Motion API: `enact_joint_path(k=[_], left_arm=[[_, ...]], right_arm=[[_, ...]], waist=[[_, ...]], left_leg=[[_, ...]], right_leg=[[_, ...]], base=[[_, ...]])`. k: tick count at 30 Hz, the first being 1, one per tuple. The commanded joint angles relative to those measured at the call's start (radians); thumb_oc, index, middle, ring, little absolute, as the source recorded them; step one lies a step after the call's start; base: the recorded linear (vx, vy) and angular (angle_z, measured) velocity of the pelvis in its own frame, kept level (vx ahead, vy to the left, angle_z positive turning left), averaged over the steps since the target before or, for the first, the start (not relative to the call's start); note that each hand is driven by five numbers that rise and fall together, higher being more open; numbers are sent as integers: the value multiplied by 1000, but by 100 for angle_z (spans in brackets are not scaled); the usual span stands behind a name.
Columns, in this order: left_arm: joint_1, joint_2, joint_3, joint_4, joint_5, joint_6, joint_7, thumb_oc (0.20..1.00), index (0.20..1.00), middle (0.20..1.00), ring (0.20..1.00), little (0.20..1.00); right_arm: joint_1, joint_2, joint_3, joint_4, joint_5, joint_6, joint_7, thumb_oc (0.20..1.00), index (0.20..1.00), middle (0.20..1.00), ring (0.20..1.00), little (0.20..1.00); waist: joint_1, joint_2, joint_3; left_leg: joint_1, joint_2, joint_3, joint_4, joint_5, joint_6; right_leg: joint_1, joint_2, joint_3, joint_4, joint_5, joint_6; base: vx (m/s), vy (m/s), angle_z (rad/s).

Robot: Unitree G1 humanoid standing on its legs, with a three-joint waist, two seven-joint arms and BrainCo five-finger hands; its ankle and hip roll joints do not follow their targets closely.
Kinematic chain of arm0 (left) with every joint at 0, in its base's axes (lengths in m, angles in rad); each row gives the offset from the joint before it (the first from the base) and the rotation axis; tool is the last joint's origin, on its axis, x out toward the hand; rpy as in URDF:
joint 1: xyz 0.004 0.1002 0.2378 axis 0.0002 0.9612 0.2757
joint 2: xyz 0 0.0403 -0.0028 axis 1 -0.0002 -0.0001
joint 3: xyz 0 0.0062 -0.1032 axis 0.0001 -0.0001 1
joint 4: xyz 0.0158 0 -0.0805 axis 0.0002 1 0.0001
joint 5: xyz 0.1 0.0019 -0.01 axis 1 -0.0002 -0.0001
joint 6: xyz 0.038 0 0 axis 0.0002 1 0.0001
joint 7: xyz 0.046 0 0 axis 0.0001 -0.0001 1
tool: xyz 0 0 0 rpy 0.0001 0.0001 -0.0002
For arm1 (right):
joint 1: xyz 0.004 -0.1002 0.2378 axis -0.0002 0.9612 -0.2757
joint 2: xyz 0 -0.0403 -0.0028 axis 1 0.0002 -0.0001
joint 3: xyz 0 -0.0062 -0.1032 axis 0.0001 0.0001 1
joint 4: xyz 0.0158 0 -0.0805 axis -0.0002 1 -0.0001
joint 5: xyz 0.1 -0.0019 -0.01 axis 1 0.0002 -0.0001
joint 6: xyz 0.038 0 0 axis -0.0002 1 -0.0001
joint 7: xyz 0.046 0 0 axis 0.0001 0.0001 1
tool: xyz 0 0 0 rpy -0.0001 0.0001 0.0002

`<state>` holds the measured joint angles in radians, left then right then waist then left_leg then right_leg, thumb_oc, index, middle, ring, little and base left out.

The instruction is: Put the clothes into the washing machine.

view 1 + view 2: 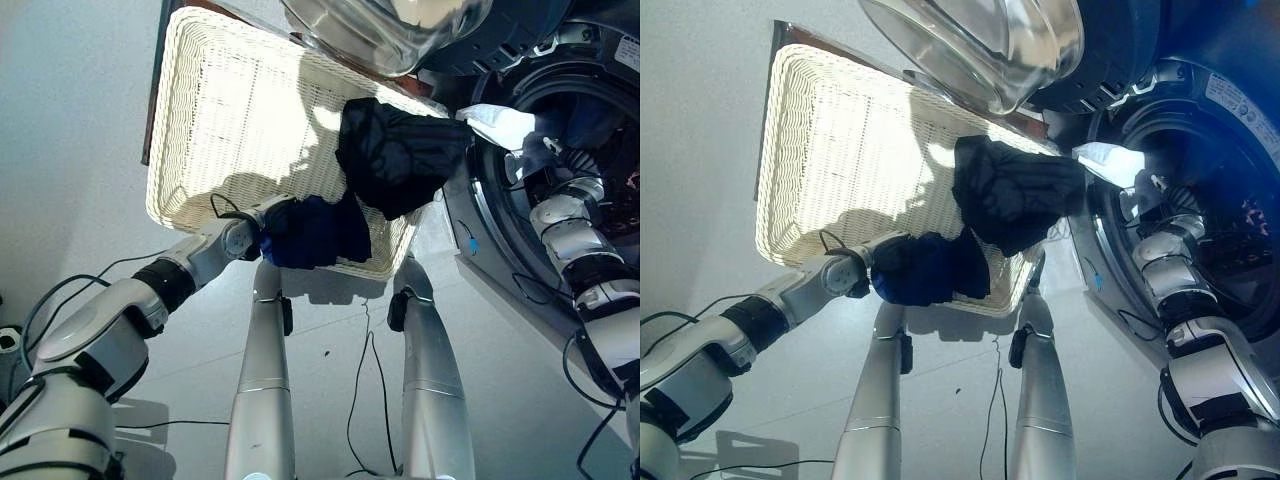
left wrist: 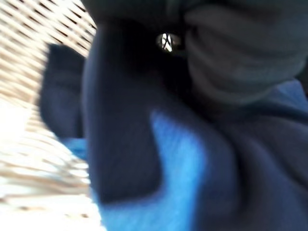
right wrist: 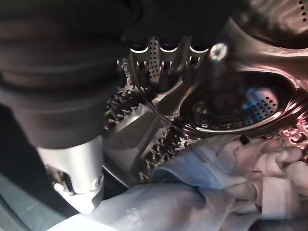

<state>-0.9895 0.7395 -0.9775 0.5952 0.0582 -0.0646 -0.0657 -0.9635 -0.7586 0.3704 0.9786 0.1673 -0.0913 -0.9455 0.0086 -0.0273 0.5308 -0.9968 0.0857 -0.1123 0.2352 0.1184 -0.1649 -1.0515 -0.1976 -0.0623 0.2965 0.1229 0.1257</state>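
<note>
A white wicker basket point(image 1: 165, 150) stands on a brown table. A black garment point(image 1: 400, 155) is draped over its rim on the washing machine's side. At the near rim my left hand point(image 1: 268, 214) is buried in a dark blue garment point(image 1: 320, 235), the same blue cloth point(image 2: 183, 173) that lies right against it in the left wrist view. My right hand point(image 1: 545, 155) reaches inside the washing machine's drum point(image 3: 231, 110). Its thumb point(image 3: 79, 163) stands straight, just above a white cloth point(image 3: 202, 183). That white cloth point(image 1: 500, 125) trails out over the drum's opening.
The washing machine's round glass door point(image 1: 390, 30) hangs open above the basket's far corner. The machine's front point(image 1: 470, 215) stands close beside the basket. Grey floor lies to the left of the basket.
</note>
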Motion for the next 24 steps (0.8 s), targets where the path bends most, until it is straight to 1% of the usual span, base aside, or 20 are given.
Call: enact_joint_path(k=[1,3,5,8,9,10,11,12,13,14,16,17,19,20,24], left_arm=[[111,-33,70,-34,-152,-76,-10,200,200,200,200,200],[125,-38,90,-40,-198,-88,-5,200,200,200,200,200],[158,-48,144,-46,-311,-143,14,200,200,200,200,200],[208,-74,242,-65,-450,-213,-9,200,200,200,200,200],[233,-88,276,-74,-494,-246,-19,200,200,200,200,200],[252,-100,310,-86,-541,-279,-28,200,200,200,200,200],[249,-100,314,-87,-547,-283,-29,200,200,200,200,200],[286,-125,373,-114,-599,-323,-47,200,200,200,200,200],[284,-126,381,-116,-608,-330,-50,200,200,200,200,200],[300,-148,428,-131,-632,-360,-50,200,200,200,200,200],[310,-165,461,-149,-651,-371,-51,200,200,200,200,200],[327,-188,505,-166,-668,-400,-56,200,200,200,200,200],[334,-208,531,-180,-680,-409,-62,200,200,200,200,200],[339,-220,546,-188,-700,-421,-73,200,200,200,200,200],[355,-256,586,-226,-747,-438,-103,200,200,200,200,200]], right_arm=[[21,-61,-14,-46,82,-79,17,1000,1000,1000,1000,1000],[33,-52,-28,-68,115,-92,34,1000,1000,1000,1000,1000],[61,-32,-54,-123,210,-133,76,1000,1000,1000,1000,1000],[116,0,-101,-197,330,-185,161,1000,1000,1000,1000,1000],[149,16,-119,-233,372,-212,193,1000,1000,1000,1000,1000],[174,33,-138,-265,389,-233,225,1000,1000,1000,1000,1000],[171,35,-140,-267,395,-236,227,1000,1000,1000,1000,1000],[228,75,-178,-335,400,-252,247,1000,1000,1000,1000,1000],[228,80,-184,-342,400,-253,251,1000,1000,1000,1000,1000],[262,114,-215,-385,383,-260,258,1000,1000,1000,1000,1000],[279,133,-229,-414,364,-261,250,1000,1000,1000,1000,1000],[296,153,-247,-455,326,-262,217,1000,1000,1000,1000,1000],[300,160,-263,-478,286,-266,171,1000,1000,1000,1000,1000],[301,163,-275,-492,265,-278,129,1000,1000,1000,1000,1000],[309,189,-307,-562,184,-270,61,1000,1000,1000,1000,1000]], waist=[[-11,28,-11],[-12,28,-11],[-12,28,-11],[-14,25,-11],[-13,24,-11],[-14,23,-11],[-16,22,-11],[-15,20,-11],[-18,19,-11],[-19,17,-11],[-20,16,-11],[-19,16,-11],[-19,17,-11],[-19,18,-11],[-21,19,-11]], left_leg=[[-39,-78,52,63,-28,116],[-38,-78,52,62,-28,115],[-36,-79,52,57,-26,115],[-33,-80,53,53,-24,114],[-23,-77,55,51,-29,114],[-22,-76,56,49,-28,113],[-29,-78,56,47,-22,113],[-17,-76,55,46,-30,114],[-25,-78,54,44,-23,115],[-18,-76,54,41,-24,114],[-15,-76,54,38,-22,115],[-11,-76,53,35,-22,116],[-7,-77,53,32,-21,117],[-5,-78,52,32,-21,117],[-5,-78,52,31,-20,118]], right_leg=[[12,75,-59,-33,74,15],[12,76,-58,-34,75,14],[11,78,-56,-35,75,13],[10,80,-53,-31,72,10],[17,82,-52,-29,66,9],[17,82,-50,-28,65,8],[10,80,-50,-28,69,7],[19,83,-46,-24,60,7],[10,81,-46,-24,64,7],[15,82,-44,-23,63,6],[16,82,-42,-21,61,6],[18,81,-41,-17,57,5],[21,81,-39,-16,56,5],[22,81,-37,-15,55,5],[23,83,-32,-15,53,4]], base=[[0,0,0],[0,0,0],[0,0,0],[0,0,0],[0,0,0],[0,0,0],[0,0,0],[0,0,0],[0,0,0],[0,0,0],[0,0,0],[0,0,0],[0,0,0],[0,0,0],[0,0,0]])
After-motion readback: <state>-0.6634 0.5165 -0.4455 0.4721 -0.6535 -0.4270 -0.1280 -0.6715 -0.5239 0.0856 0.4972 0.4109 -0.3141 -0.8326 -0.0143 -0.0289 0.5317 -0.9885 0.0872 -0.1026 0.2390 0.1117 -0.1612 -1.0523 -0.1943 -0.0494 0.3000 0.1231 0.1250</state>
